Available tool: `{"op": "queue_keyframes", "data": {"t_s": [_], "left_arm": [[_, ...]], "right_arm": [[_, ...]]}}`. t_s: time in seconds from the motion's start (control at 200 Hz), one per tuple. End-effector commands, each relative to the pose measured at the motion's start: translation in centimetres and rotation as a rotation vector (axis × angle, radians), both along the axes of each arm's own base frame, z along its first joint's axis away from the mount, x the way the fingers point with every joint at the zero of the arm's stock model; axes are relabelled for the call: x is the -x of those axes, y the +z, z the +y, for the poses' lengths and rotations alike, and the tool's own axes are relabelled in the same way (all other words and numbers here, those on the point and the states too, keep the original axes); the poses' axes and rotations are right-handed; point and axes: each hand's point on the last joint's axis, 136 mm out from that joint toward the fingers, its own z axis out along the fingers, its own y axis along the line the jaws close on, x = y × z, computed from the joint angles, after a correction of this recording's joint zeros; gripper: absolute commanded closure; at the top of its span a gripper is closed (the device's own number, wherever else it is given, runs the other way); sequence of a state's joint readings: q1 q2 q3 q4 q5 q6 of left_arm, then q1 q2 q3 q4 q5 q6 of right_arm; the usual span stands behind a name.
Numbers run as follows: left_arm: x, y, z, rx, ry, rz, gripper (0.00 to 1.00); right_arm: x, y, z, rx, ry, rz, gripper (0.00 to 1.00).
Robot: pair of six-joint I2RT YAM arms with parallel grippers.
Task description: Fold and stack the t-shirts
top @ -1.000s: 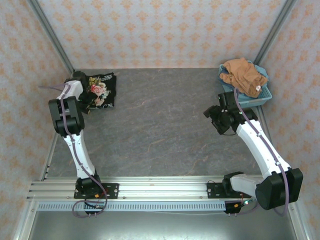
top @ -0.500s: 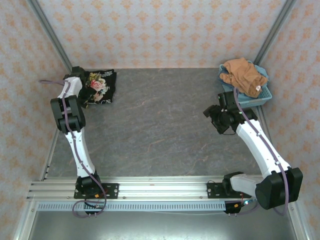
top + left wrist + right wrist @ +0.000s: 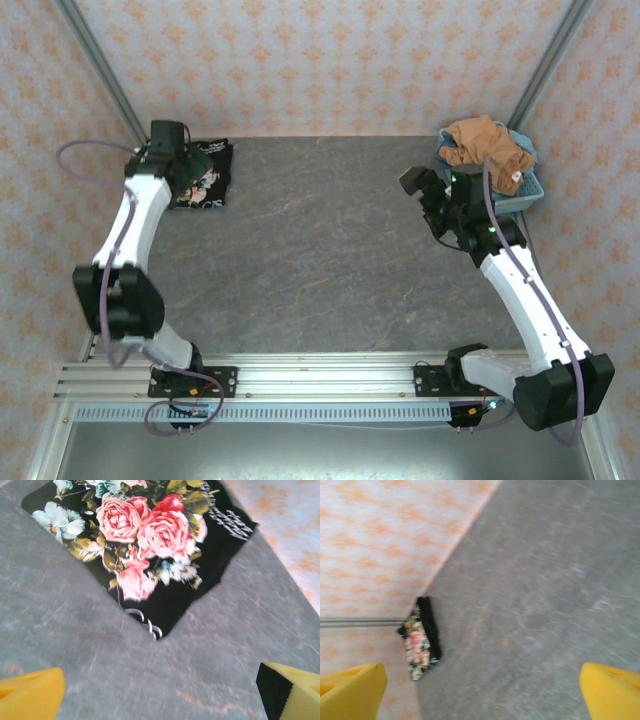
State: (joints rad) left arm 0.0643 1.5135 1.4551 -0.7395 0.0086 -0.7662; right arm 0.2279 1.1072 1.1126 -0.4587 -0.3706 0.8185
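Observation:
The black t-shirt point(image 3: 210, 178) with pink roses lies folded flat in the far left corner of the table. The left wrist view shows its print point(image 3: 150, 545) close up. My left gripper point(image 3: 183, 168) hovers at the shirt's left edge, jaws wide open and holding nothing, with yellow fingertips point(image 3: 30, 695) over bare table. The orange-brown t-shirt point(image 3: 485, 148) sits crumpled in the light-blue basket point(image 3: 528, 190) at the far right. My right gripper point(image 3: 422, 188) is open and empty just left of the basket. Its wrist camera looks across the table at the distant black shirt point(image 3: 421, 641).
Patterned walls close off the table on the left, back and right. Grey tabletop point(image 3: 320, 250) stretches between the two arms. The aluminium rail point(image 3: 300, 380) with both arm bases runs along the near edge.
The left arm has drawn back and up and its gripper has lifted off the black shirt with jaws wider. The right gripper has moved farther back toward the basket and opened wider.

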Motion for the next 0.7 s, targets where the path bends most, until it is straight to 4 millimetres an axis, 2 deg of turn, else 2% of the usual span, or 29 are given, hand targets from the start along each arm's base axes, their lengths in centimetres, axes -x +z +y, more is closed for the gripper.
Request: {"op": "queue_keyframes", "data": {"t_s": [0.0, 0.09, 0.18, 0.24, 0.29, 0.355, 0.415, 0.475, 0.49, 0.545, 0.59, 0.696], "left_arm": [[3.5, 2.7, 2.1, -0.098, 0.102, -0.094, 0.0], [6.5, 3.4, 2.2, -0.138, 0.102, -0.096, 0.0], [9.1, 2.7, 2.0, -0.184, 0.092, -0.054, 0.0], [11.3, 2.4, 2.8, -0.258, 0.139, -0.022, 0.0], [12.5, 1.8, 3.2, -0.313, 0.148, -0.023, 0.0], [12.6, 0.4, 2.8, -0.351, 0.084, -0.083, 0.0], [12.6, -1.1, 2.8, -0.434, 0.043, -0.136, 0.0], [12.8, -2.9, 3.0, -0.533, -0.002, -0.135, 0.0], [12.6, -3.4, 2.9, -0.544, -0.017, -0.137, 0.0], [11.4, -5.0, 1.7, -0.576, -0.138, -0.166, 0.0], [10.5, -6.1, 0.8, -0.601, -0.222, -0.197, 0.0], [9.1, -8.5, 1.1, -0.639, -0.233, -0.156, 0.0]], "right_arm": [[-0.3, 6.4, 1.2, -0.072, 0.066, -0.199, 0.01], [0.3, 7.0, 0.4, -0.029, 0.047, -0.207, 0.01], [0.9, 6.1, -1.1, 0.078, 0.009, -0.168, 0.01], [1.4, 4.7, -3.0, 0.199, -0.044, -0.096, 0.01], [2.1, 2.8, -6.0, 0.32, -0.16, 0.003, 0.01], [3.2, 1.0, -9.9, 0.471, -0.321, 0.073, 0.01], [3.3, -0.1, -12.0, 0.595, -0.387, 0.023, 0.01], [3.1, -1.2, -13.4, 0.682, -0.438, -0.061, 0.01], [3.2, -2.0, -13.7, 0.702, -0.449, -0.072, 0.01], [3.1, -3.9, -14.6, 0.797, -0.468, -0.126, 0.01], [3.4, -5.7, -15.6, 0.888, -0.497, -0.118, 0.01], [2.7, -9.5, -16.2, 1.029, -0.434, -0.085, 0.01]]}}
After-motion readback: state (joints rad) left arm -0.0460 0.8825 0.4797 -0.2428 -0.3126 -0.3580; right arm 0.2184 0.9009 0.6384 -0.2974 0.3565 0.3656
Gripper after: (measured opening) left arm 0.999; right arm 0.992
